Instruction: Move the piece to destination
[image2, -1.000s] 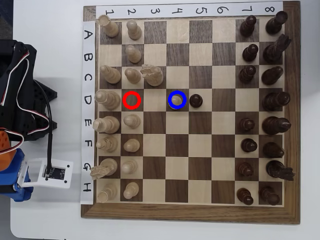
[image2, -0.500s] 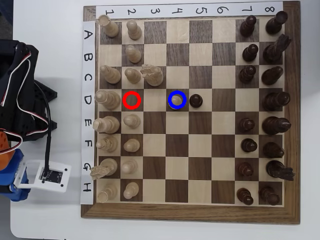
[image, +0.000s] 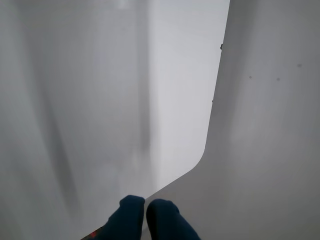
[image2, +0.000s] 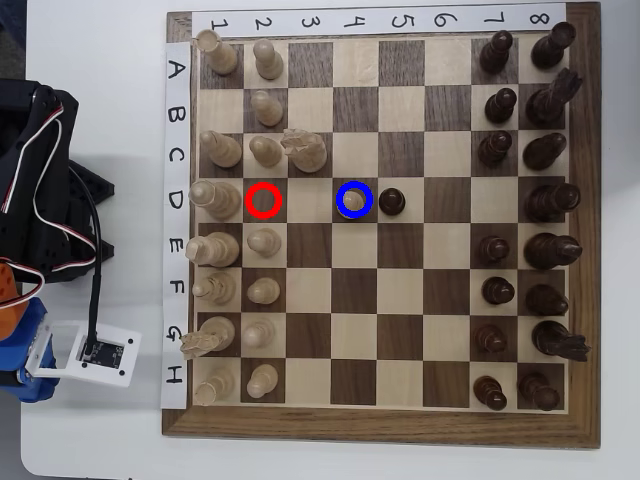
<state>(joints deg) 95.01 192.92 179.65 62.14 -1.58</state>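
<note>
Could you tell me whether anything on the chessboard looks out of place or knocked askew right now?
Nothing stands out. The pale pawn stands upright inside the blue ring, next to a dark pawn. The red-ringed square is empty. The other pieces stand in their rows, except a pale knight out in front, and the gripper is off the board, jaws closed.

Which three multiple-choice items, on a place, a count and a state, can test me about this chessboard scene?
1. Where does the advanced pale pawn stand?
A. inside the blue ring
B. in column 8
C. off the table
2. How many coloured rings mark the board?
A. one
B. two
C. four
3. How is the gripper?
A. shut and empty
B. holding a pawn
C. wide open
1 A: the ring surrounds it. 2 B: a red ring besides the blue. 3 A: fingertips together, nothing between.
</note>
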